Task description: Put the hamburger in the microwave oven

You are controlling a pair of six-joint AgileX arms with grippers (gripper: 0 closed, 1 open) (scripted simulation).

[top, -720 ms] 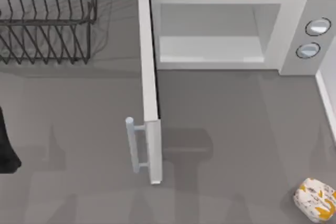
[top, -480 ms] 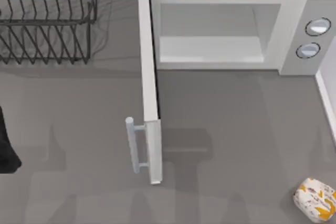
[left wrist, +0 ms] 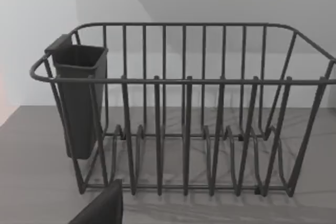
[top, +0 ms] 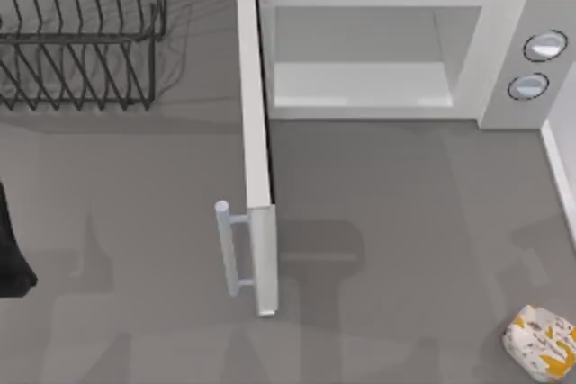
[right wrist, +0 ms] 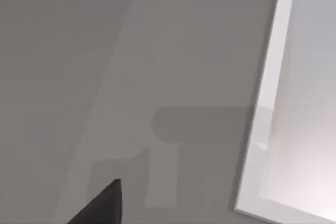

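Note:
The hamburger (top: 541, 346), a small white lump with orange blotches, lies on the grey table near the front right corner. The microwave oven (top: 504, 51) stands at the back with its pale cavity (top: 360, 60) showing. Its door (top: 256, 159) is swung fully out toward the front, bar handle (top: 227, 249) on the left side. My left arm (top: 11, 254) is a black shape at the table's left edge. A dark part of my left gripper (left wrist: 102, 209) faces the wire rack. A dark part of my right gripper (right wrist: 100, 205) hangs above bare table.
A black wire dish rack (top: 81, 33) with a dark cup holder (left wrist: 79, 103) stands at the back left. A pale raised strip (top: 560, 177) runs along the table's right side, also in the right wrist view as the strip (right wrist: 265, 119). Two round knobs (top: 537, 65) sit on the microwave's right.
Soft shadows on the right half of the table have shifted and grown. The hamburger, the microwave door and my left arm have stayed where they were.

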